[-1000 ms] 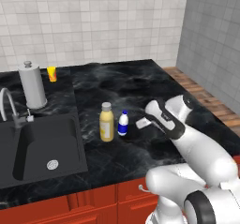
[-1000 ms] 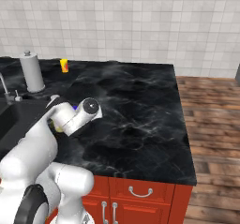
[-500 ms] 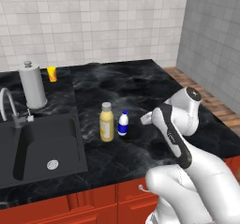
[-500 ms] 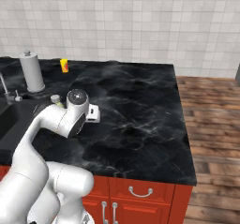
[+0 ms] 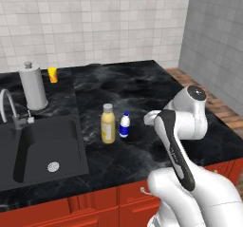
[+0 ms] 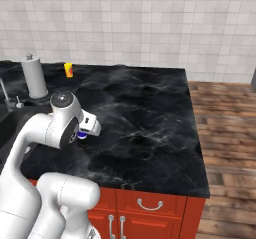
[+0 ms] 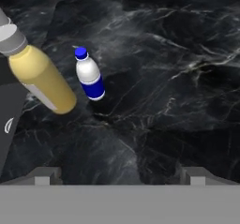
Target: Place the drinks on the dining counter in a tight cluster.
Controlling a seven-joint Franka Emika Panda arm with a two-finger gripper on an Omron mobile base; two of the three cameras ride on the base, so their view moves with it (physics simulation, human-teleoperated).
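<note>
Yellow bottle (image 7: 41,78) and small blue bottle (image 7: 89,75) upright, just beside each other on black counter (image 5: 142,88). Gripper (image 7: 119,174) above, jaws wide, holding nothing.

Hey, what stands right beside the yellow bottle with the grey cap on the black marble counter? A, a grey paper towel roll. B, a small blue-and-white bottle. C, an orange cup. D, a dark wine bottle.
B: the small blue-and-white bottle stands upright just beside the yellow bottle.
</note>
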